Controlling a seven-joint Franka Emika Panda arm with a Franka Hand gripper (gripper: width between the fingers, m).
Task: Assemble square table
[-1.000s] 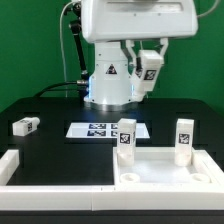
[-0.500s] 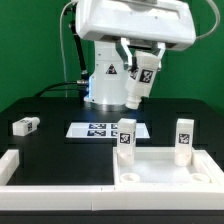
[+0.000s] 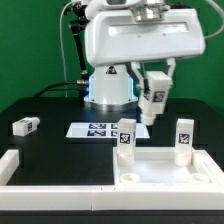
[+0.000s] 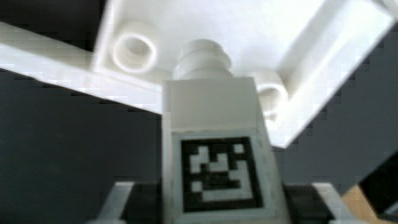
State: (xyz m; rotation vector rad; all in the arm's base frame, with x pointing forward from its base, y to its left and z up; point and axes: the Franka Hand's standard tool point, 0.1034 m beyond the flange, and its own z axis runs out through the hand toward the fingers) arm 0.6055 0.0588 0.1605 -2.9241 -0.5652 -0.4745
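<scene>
Farthest from me, the white square tabletop sits at the front, on the exterior view's right. Two upright legs stand in it (each tagged): a left-hand leg and a right-hand leg. Behind lies the marker board, with a loose leg well off to the exterior view's left. Above, my gripper is clamped on a fourth leg, slightly tilted in the air.
</scene>
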